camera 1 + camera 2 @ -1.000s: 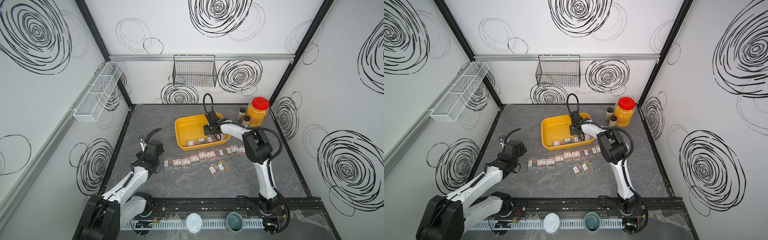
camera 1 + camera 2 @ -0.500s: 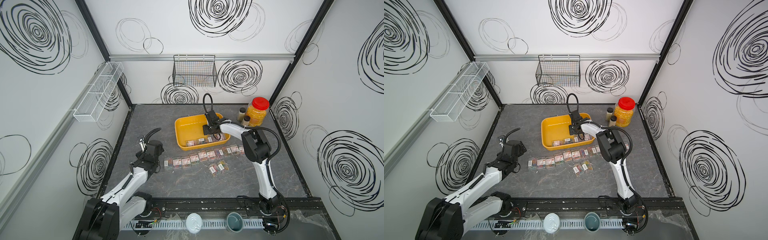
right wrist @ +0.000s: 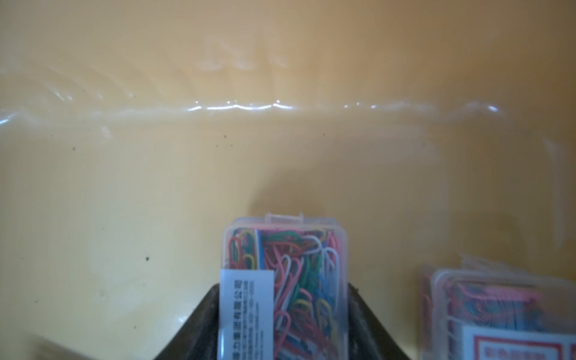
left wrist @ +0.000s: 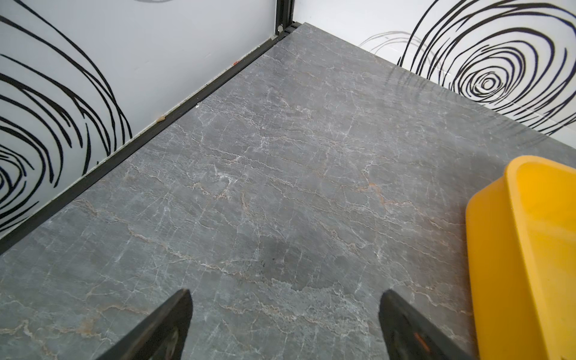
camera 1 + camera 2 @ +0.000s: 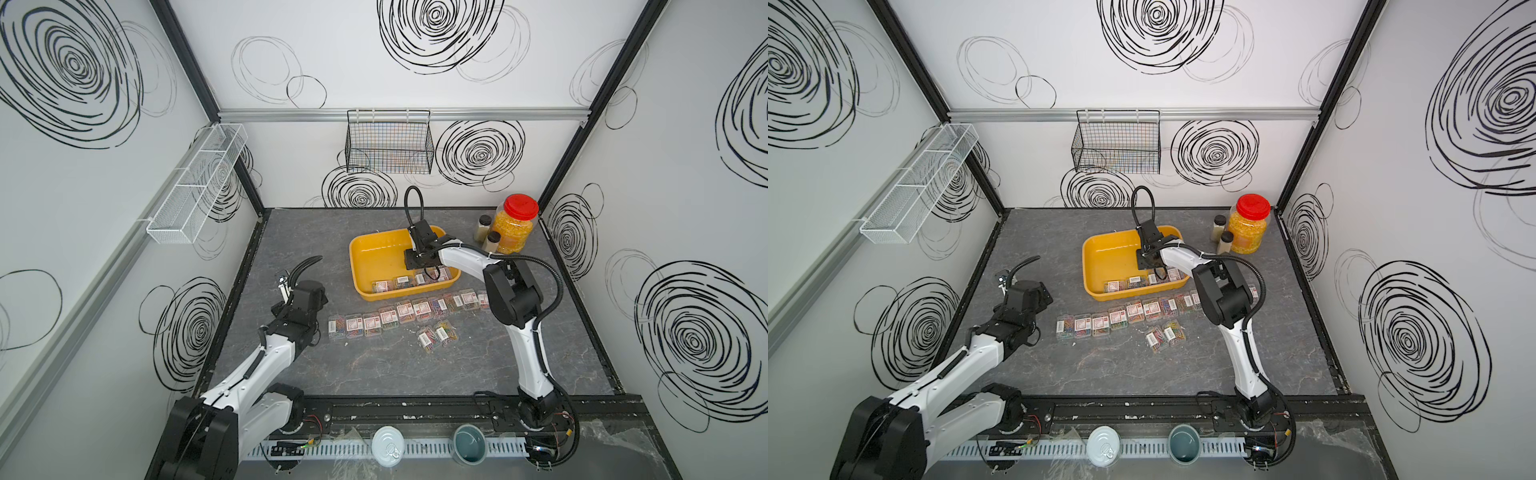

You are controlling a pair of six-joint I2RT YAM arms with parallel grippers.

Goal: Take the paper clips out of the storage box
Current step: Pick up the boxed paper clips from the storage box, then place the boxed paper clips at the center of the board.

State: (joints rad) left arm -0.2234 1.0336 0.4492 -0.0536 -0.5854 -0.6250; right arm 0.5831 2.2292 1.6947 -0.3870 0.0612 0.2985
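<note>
Yellow-orange plastic marks the storage box (image 5: pixel 353 253), which sits on the grey marbled worktop (image 5: pixel 374 374) toward the back wall. Inside it the paper clips (image 5: pixel 401 281) lie as a short row of clear cases against the wall of the box nearest the arm bases; the rest of the box floor is bare in both top views. The right pincer (image 5: pixel 428 274) reaches down into the box at the jar-side end of that short row. In the right wrist view its black fingers (image 3: pixel 199 321) press on the two long sides of one case (image 3: pixel 299 258), so it is closed on that case, whose white label faces the camera. Whether the case touches the box floor cannot be told. A neighbouring case (image 3: pixel 486 299) lies just beside it. Outside the box, just in front of that same near wall, a longer row of cases (image 5: pixel 399 311) runs across the worktop roughly parallel to the box, its far end hidden behind the right arm. A pair of cases (image 5: pixel 436 336) lies a little further out from the box, side by side. The left pincer (image 4: pixel 285 296) hangs over bare worktop off the box's left end, apart from it, jaws spread wide with nothing between them. Off the box's far right corner stands a red-lidded jar (image 5: pixel 513 230) of yellow kernels, with two small bottles (image 5: pixel 484 224) between it and the box. A black wire basket (image 5: pixel 388 145) hangs on the back wall above the box, and a white mesh rack (image 5: pixel 199 183) is fixed to the left wall
</note>
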